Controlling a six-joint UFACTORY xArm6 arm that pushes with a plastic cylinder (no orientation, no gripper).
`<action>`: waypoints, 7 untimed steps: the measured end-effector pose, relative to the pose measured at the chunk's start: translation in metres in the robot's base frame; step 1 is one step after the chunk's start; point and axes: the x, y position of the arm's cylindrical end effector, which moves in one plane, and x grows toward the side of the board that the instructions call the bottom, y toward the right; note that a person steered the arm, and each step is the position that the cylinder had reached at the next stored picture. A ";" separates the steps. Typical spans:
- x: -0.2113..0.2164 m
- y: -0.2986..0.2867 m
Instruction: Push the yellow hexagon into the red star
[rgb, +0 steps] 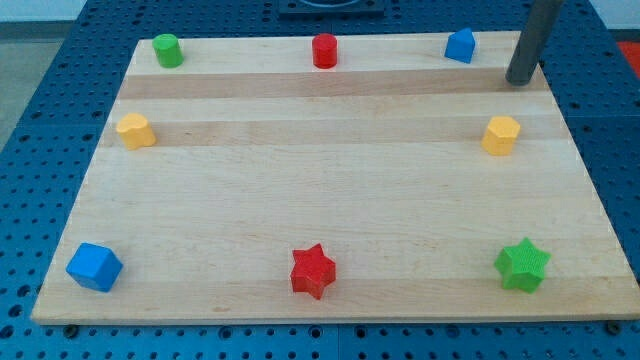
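Note:
The yellow hexagon (501, 135) sits near the view's right edge of the wooden board, in the upper half. The red star (313, 271) lies at the view's bottom centre. My tip (519, 81) rests on the board at the view's top right, just above and slightly right of the yellow hexagon, with a small gap between them. The rod rises out of the view's top. The red star is far from the tip, down and to the left.
A blue house-shaped block (460, 46), a red cylinder (324, 50) and a green cylinder (167, 50) line the top edge. A yellow block (134, 130) sits at the left, a blue cube (95, 267) at bottom left, a green star (522, 265) at bottom right.

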 end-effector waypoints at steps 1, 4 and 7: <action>0.015 0.000; 0.072 -0.018; 0.105 -0.059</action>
